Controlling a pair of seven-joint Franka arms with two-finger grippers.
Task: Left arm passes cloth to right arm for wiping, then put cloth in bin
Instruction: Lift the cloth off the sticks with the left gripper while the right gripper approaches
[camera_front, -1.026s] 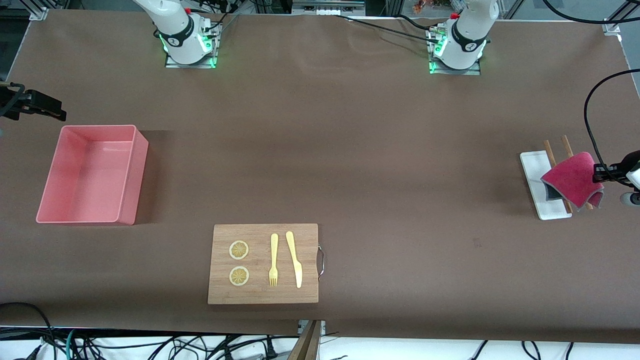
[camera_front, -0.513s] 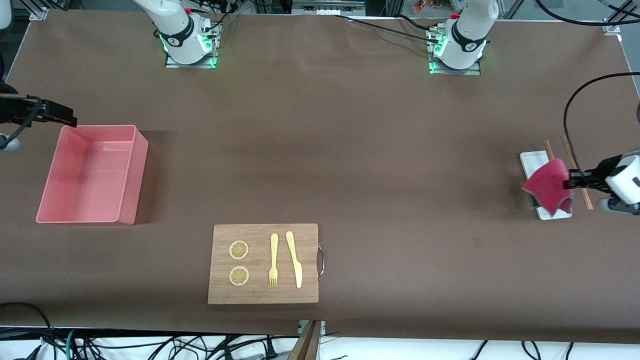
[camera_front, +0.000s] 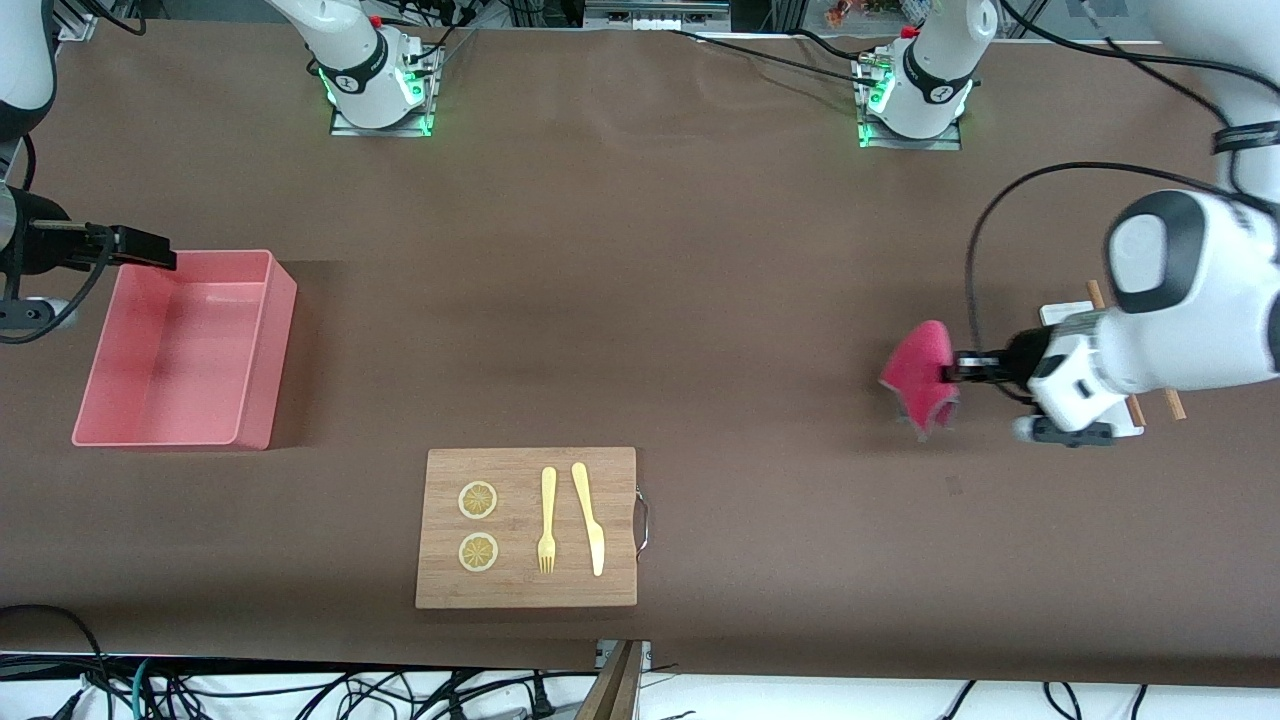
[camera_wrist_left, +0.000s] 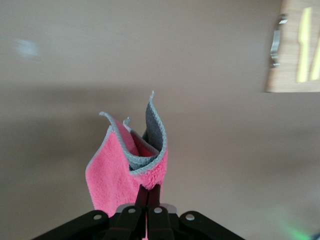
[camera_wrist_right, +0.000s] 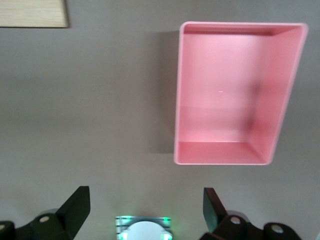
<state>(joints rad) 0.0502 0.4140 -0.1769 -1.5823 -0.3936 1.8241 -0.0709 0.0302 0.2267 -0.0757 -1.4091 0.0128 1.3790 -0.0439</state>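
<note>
My left gripper (camera_front: 958, 373) is shut on the magenta-red cloth (camera_front: 918, 377) and holds it in the air over bare table at the left arm's end. In the left wrist view the cloth (camera_wrist_left: 125, 167) hangs folded from the shut gripper (camera_wrist_left: 149, 192), its grey underside showing. My right gripper (camera_front: 160, 255) is open and empty, up over the far corner of the salmon-pink bin (camera_front: 255, 350) at the right arm's end. The right wrist view shows the empty bin (camera_wrist_right: 225, 90) and the gripper (camera_wrist_right: 145, 197) with fingers wide apart.
A wooden cutting board (camera_front: 526, 590) with two lemon slices, a yellow fork and a yellow knife lies near the table's front edge. A small white tray (camera_front: 1065, 312) with wooden chopsticks (camera_front: 1172, 402) lies under the left arm. Both arm bases stand along the table's back edge.
My left gripper has carried the cloth away from the white tray toward the table's middle. My right gripper has moved in over the bin's corner.
</note>
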